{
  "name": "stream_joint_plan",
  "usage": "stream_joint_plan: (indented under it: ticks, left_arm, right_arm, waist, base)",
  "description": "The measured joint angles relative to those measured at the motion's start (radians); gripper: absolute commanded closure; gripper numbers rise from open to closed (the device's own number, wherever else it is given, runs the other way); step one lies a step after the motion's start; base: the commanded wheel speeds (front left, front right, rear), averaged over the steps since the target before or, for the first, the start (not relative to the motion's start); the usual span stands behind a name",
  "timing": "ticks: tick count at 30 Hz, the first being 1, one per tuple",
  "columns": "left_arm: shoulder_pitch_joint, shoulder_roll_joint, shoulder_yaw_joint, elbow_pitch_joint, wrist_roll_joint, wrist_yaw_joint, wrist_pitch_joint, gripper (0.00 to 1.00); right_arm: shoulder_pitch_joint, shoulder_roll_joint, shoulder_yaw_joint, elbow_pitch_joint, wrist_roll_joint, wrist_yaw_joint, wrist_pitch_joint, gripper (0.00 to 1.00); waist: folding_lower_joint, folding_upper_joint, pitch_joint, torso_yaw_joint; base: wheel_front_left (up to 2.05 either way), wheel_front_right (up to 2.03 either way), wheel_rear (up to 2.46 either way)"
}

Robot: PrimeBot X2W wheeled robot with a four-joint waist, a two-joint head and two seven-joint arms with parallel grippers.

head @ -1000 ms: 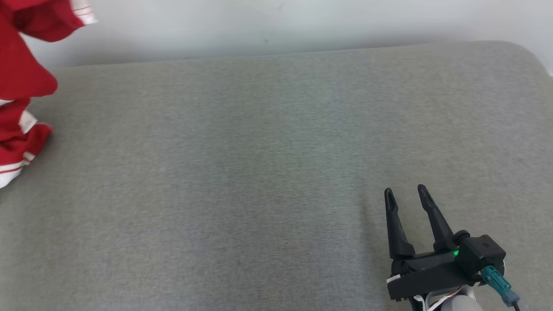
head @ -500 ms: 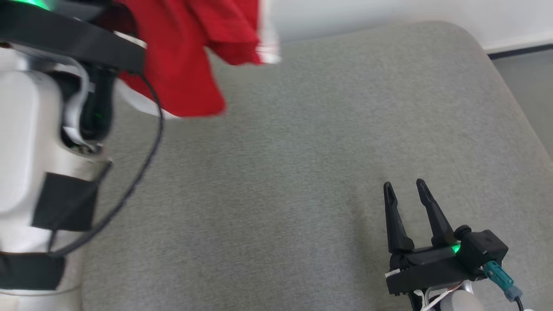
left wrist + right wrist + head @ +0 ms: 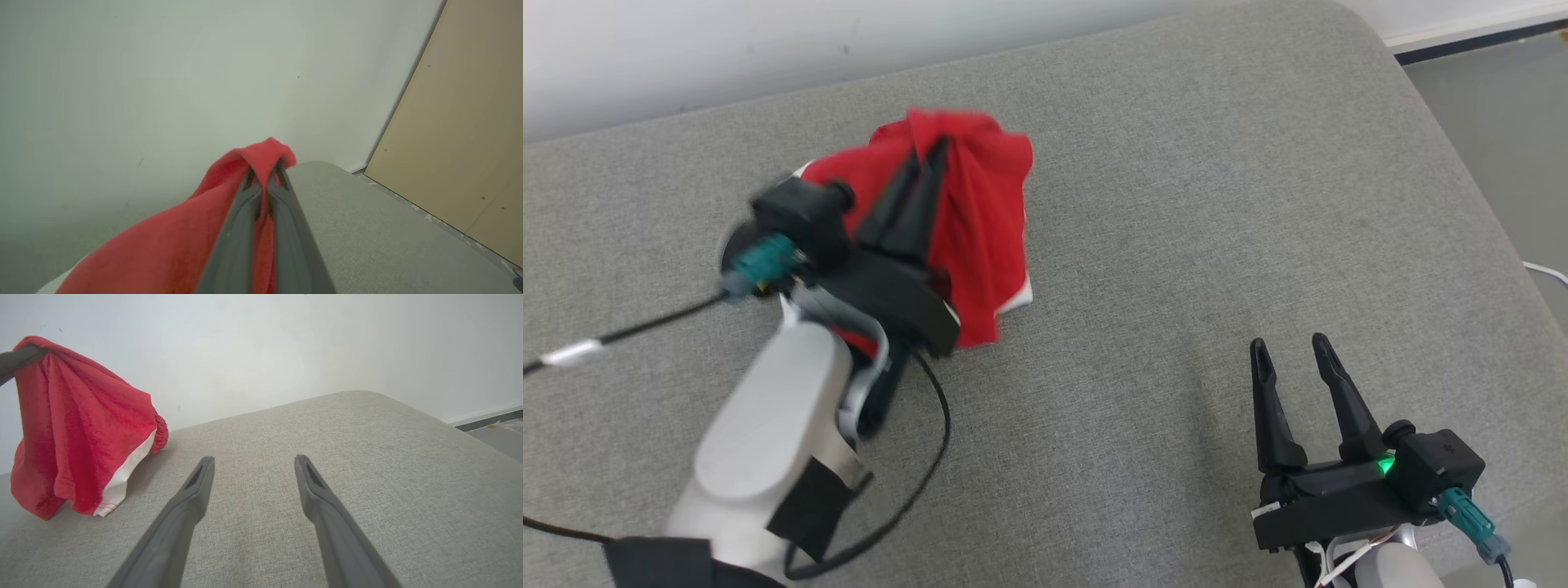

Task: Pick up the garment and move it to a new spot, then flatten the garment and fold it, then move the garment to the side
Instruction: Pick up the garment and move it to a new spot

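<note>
Garment (image 3: 988, 220) moved over cushion (image 3: 1176, 204) | bunched red folds | left pincer (image 3: 934, 151) clamped

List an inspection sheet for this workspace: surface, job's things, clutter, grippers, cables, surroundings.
Surface: grey cushion, fabric-covered, rounded corner.
Job's things: red shirt with white trim, bunched, hanging from the left gripper, lower edge at the cushion.
Clutter: nothing seen.
Grippers: left gripper shut on the shirt; right gripper open, holding nothing, above the cushion.
Cables: black cable looping beside the left forearm.
Surroundings: white wall, grey floor, tan panel.
</note>
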State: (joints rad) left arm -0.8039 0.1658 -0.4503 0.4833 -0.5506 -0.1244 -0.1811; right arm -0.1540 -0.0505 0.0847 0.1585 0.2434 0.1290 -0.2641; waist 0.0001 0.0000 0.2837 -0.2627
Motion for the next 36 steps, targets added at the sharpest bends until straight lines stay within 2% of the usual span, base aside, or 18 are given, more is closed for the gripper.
stream_joint_plan:
  ticks: [8,13,14,15,16,18,21,27,29,30,36]
  left_arm:
    - [0.054,-0.032,-0.080,0.194,0.009,-0.005,-0.048,1.00]
    - [0.088,-0.047,-0.111,0.267,-0.008,-0.005,-0.065,1.00]
    - [0.087,-0.051,-0.117,0.267,-0.012,-0.005,-0.068,0.68]
    - [0.087,-0.055,-0.121,0.264,-0.015,-0.005,-0.070,0.24]
    - [0.086,-0.057,-0.125,0.257,-0.017,-0.005,-0.074,0.00]
    - [0.080,-0.054,-0.124,0.230,-0.017,-0.006,-0.078,0.00]
    - [0.069,-0.041,-0.072,0.154,-0.012,-0.006,-0.080,0.00]
    - [0.118,0.024,0.020,0.008,0.038,0.026,-0.081,0.00]
    - [0.153,0.050,0.051,-0.033,0.056,0.038,-0.081,0.00]
    - [0.219,0.086,0.100,-0.086,0.067,0.055,-0.081,0.00]
    - [0.405,0.133,0.214,-0.203,0.116,0.103,-0.081,0.00]
  right_arm:
    - [-0.008,0.000,0.008,0.001,-0.007,0.000,0.000,0.00]
    - [-0.005,0.000,0.008,0.005,-0.012,0.000,0.000,0.00]
    - [-0.004,0.000,0.005,0.006,-0.014,0.000,0.000,0.00]
    - [-0.003,0.000,0.003,0.007,-0.016,0.000,0.000,0.00]
    - [-0.001,0.000,0.008,0.006,-0.016,0.000,0.000,0.00]
    - [0.009,0.001,0.010,0.005,-0.017,0.000,0.000,0.00]
    - [0.029,0.000,0.010,0.004,-0.023,0.000,0.000,0.00]
    - [0.052,0.000,0.011,0.000,-0.024,0.000,0.000,0.00]
    - [0.058,0.000,0.010,-0.002,-0.025,0.000,0.000,0.00]
    - [0.067,0.000,0.008,-0.005,-0.033,0.000,0.000,0.00]
    - [0.082,0.001,0.004,-0.011,-0.038,0.000,0.000,0.00]
  waist:
    - [0.0000,0.0001,-0.005,0.009]
    - [0.0000,0.0000,-0.016,0.016]
    - [0.0000,0.0000,-0.019,0.019]
    - [0.0000,0.0000,-0.023,0.023]
    - [0.0000,0.0001,-0.028,0.026]
    - [-0.0001,0.0000,-0.038,0.034]
    - [0.0000,0.0000,-0.057,0.050]
    - [-0.0001,0.0000,-0.094,0.087]
    - [-0.0001,0.0000,-0.106,0.100]
    - [-0.0001,0.0000,-0.121,0.119]
    - [-0.0002,0.0000,-0.152,0.145]
  base:
    - [0.00,0.00,0.00]
    - [0.00,0.00,0.00]
    - [0.00,0.00,0.00]
    - [0.00,0.00,0.00]
    - [0.00,0.00,0.00]
    - [0.00,0.00,0.00]
    - [0.00,0.00,0.00]
    - [0.00,0.00,0.00]
    - [0.00,0.00,0.00]
    - [0.00,0.00,0.00]
    - [0.00,0.00,0.00]
